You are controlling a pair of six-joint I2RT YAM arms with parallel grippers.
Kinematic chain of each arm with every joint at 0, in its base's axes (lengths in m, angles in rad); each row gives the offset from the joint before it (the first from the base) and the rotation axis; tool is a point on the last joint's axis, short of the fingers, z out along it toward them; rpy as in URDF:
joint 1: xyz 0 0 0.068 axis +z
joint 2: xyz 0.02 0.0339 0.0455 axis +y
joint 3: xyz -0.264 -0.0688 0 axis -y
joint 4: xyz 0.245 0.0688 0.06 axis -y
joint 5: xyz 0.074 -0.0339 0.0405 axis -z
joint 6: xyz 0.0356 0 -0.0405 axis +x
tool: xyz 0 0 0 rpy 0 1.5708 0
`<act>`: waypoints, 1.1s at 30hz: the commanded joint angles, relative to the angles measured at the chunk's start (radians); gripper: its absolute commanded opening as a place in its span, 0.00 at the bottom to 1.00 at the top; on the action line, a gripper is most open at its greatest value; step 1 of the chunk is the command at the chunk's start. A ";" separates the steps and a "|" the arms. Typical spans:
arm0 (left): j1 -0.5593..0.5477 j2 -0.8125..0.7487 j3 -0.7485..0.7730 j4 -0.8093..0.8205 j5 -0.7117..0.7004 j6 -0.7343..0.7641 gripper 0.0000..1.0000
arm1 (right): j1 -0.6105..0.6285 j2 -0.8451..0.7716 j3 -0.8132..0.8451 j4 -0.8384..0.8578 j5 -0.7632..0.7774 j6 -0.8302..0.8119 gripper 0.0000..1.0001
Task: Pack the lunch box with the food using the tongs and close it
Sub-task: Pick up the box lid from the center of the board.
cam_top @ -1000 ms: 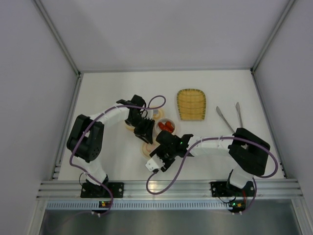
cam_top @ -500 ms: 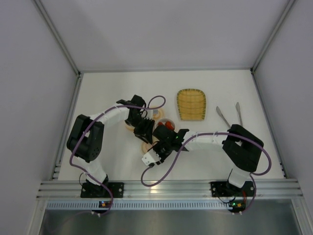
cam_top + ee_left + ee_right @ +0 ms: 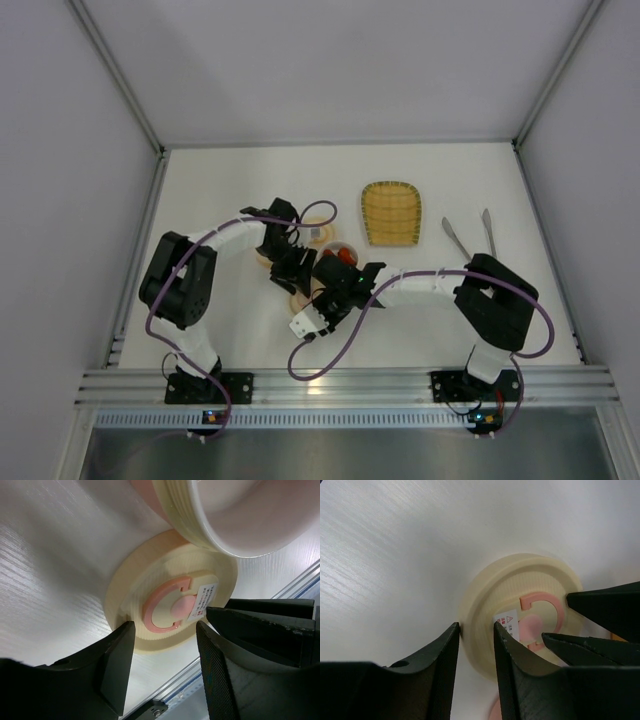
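A round cream lid (image 3: 299, 302) with a pink ring handle lies flat on the table between both arms. My right gripper (image 3: 476, 630) is closing on the lid (image 3: 520, 592), one finger outside its rim and one on top. My left gripper (image 3: 165, 640) stands open at the opposite edge of the lid (image 3: 172, 605), its fingers apart from it. Red food (image 3: 342, 256) sits in a round lunch box bowl just behind the grippers. The cream rim of a bowl (image 3: 220, 535) shows in the left wrist view. The silver tongs (image 3: 458, 243) lie untouched at the right.
A woven yellow tray (image 3: 391, 213) lies behind the bowl, left of the tongs. Another cream round piece (image 3: 264, 258) sits beside the left wrist. Purple cables loop over both arms. White walls enclose the table on three sides.
The right gripper closed further on the lid's rim. The left gripper's jaws opened wider at the lid's other edge.
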 commanded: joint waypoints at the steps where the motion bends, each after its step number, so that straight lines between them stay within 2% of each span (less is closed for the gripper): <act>1: 0.002 0.020 -0.009 0.046 -0.006 -0.004 0.58 | -0.010 0.011 0.020 -0.078 -0.051 -0.011 0.32; 10: 0.002 0.046 -0.017 0.088 0.034 -0.010 0.58 | -0.010 0.017 0.024 -0.085 -0.057 -0.016 0.30; 18: 0.000 0.063 -0.016 0.066 0.161 -0.001 0.54 | -0.010 0.028 0.034 -0.094 -0.060 -0.019 0.29; 28: 0.000 0.026 -0.023 0.017 0.292 0.014 0.30 | -0.010 0.055 0.068 -0.127 -0.059 -0.010 0.27; 33: 0.000 0.021 -0.020 0.003 0.318 0.023 0.22 | -0.010 0.057 0.070 -0.128 -0.062 -0.008 0.27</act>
